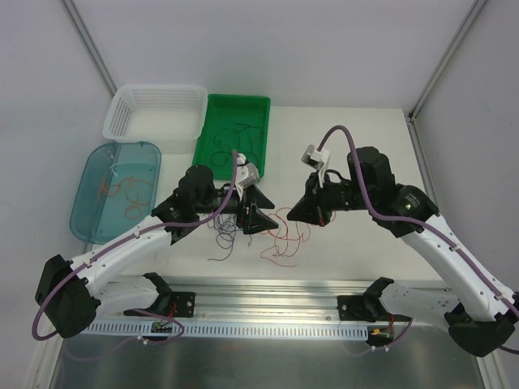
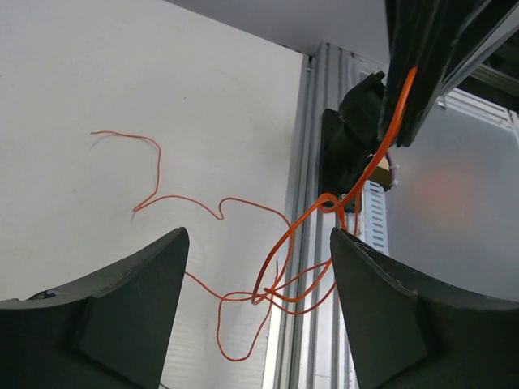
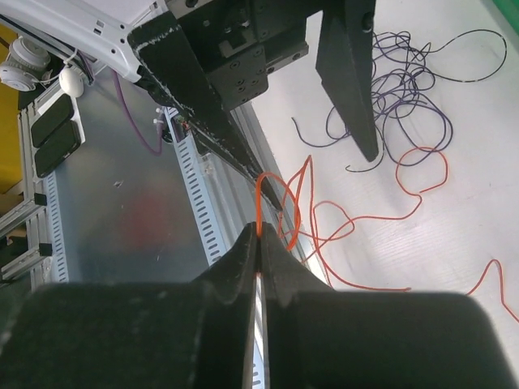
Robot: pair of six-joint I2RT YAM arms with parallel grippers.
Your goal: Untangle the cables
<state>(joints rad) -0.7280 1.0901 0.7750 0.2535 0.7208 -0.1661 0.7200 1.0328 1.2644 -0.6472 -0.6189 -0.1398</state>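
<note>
Shut tight, the right pincer [image 3: 259, 237] pinches a loop of a red cable [image 3: 260, 203], lifted off the table [image 3: 462, 219]. Facing it, the left pincer [image 2: 255, 243] stands wide open, red loops hanging between its fingers, nothing in its grip. More red loops trail on the table between the arms. Just beside them, purple cables [image 3: 397, 89] lie heaped below the left pincer. Further off, dark cables [image 1: 237, 139] lie in a green tray [image 1: 239, 99].

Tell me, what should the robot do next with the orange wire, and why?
Probably close the left gripper on the orange wire: its loops hang between the open jaws, and the right gripper pinches it, so both could pull apart.
</note>
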